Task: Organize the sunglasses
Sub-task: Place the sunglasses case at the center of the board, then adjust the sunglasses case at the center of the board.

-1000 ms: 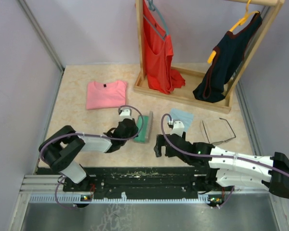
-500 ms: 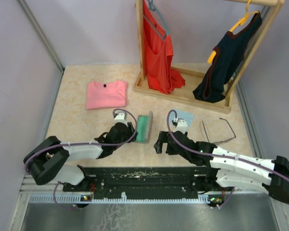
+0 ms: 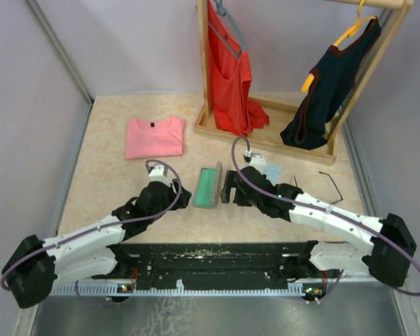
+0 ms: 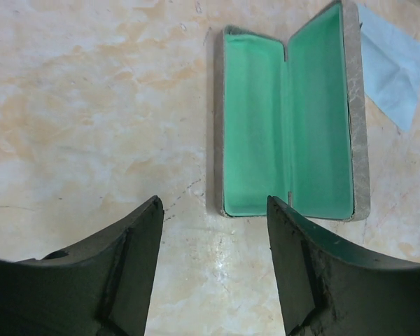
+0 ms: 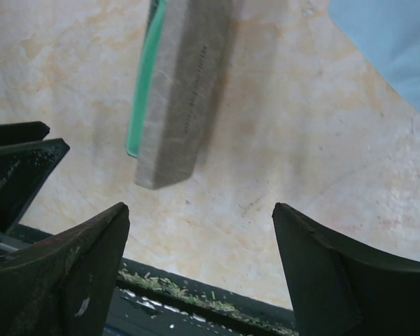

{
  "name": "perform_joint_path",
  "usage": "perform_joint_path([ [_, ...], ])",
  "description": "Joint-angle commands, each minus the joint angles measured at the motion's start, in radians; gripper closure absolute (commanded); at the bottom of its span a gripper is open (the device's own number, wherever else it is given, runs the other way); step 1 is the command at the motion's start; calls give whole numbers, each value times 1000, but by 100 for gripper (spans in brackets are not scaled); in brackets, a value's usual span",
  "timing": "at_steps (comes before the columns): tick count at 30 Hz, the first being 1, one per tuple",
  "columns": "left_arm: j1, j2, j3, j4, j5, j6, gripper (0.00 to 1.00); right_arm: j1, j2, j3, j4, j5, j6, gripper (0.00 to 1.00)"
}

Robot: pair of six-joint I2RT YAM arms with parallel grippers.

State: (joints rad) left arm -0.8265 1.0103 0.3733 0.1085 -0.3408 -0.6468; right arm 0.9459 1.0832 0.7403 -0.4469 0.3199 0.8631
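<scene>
The grey case (image 3: 210,186) lies open on the table, green lining up. In the left wrist view the case (image 4: 287,119) is empty. My left gripper (image 3: 179,197) is open and empty, just left of and nearer than the case; in its own view the left gripper (image 4: 213,204) is short of the case's near end. My right gripper (image 3: 227,189) is open and empty beside the case's right side; in its view the right gripper (image 5: 199,210) is below the raised grey lid (image 5: 185,91). Of the sunglasses (image 3: 334,178), only a thin dark arm shows right of my right arm.
A light blue cloth (image 3: 272,170) lies behind my right arm, also in the wrist views (image 4: 388,63) (image 5: 392,42). A folded pink shirt (image 3: 154,136) lies far left. A wooden rack (image 3: 266,136) with a red top and a dark top stands at the back. The black base rail (image 5: 196,294) runs along the near edge.
My left gripper has drawn back left and nearer, away from the case. My right gripper has moved farther and left, up to the case's right side, and its arm now covers most of the sunglasses.
</scene>
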Motion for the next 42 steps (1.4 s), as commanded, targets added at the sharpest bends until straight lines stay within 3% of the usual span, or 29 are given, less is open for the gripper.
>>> perform_joint_path([
  [1,49,-88,61,-180,2,21,32,2,146,195,-30,26,-53,19],
  [6,105,-148,122,-326,36,36,32,0,353,388,-84,42,-92,22],
  [15,116,-256,120,-406,64,40,31,1,664,627,-274,139,-126,31],
  [20,116,-260,112,-411,81,30,32,-1,688,636,-284,154,-132,42],
  [29,116,-258,114,-402,100,35,33,-1,685,635,-244,118,-205,71],
  [33,116,-255,117,-400,110,38,33,0,689,646,-233,110,-260,77],
  [42,116,-269,123,-432,117,28,33,0,690,659,-169,14,-681,85],
])
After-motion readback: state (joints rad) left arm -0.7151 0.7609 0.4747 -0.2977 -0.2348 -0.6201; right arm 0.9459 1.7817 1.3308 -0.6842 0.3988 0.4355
